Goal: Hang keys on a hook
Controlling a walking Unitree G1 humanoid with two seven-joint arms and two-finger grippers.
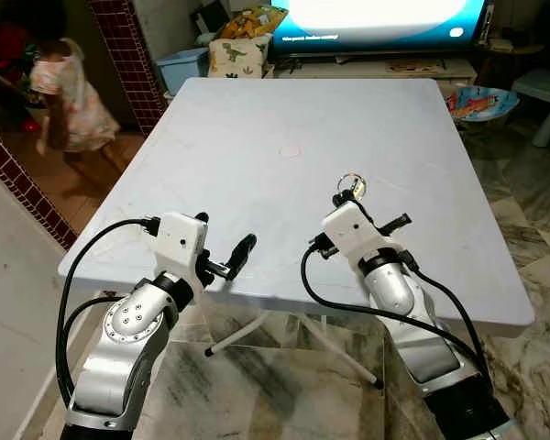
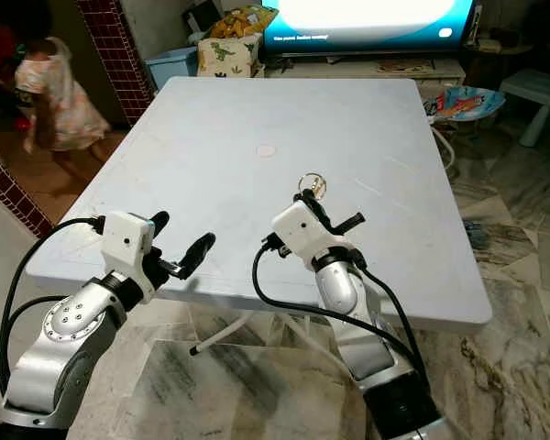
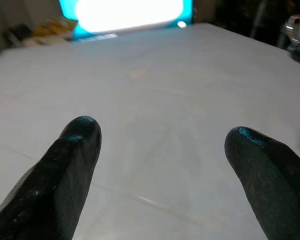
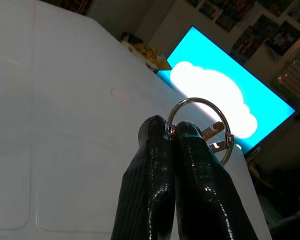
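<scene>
Above the table (image 1: 257, 119), right hand (image 4: 173, 131) pinches the keys (image 4: 210, 132).

My right gripper (image 4: 172, 131) is over the tabletop's middle near the front edge, fingers pinched together on the key ring (image 4: 202, 129). My left gripper (image 1: 225, 247) hovers at the front-left edge, fingers spread apart.

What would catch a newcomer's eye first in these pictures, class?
The right end effector pinches a silver key ring above the pale table. The left end effector hovers open over the table's near edge. Beyond the table's far edge glows a bright screen.
</scene>
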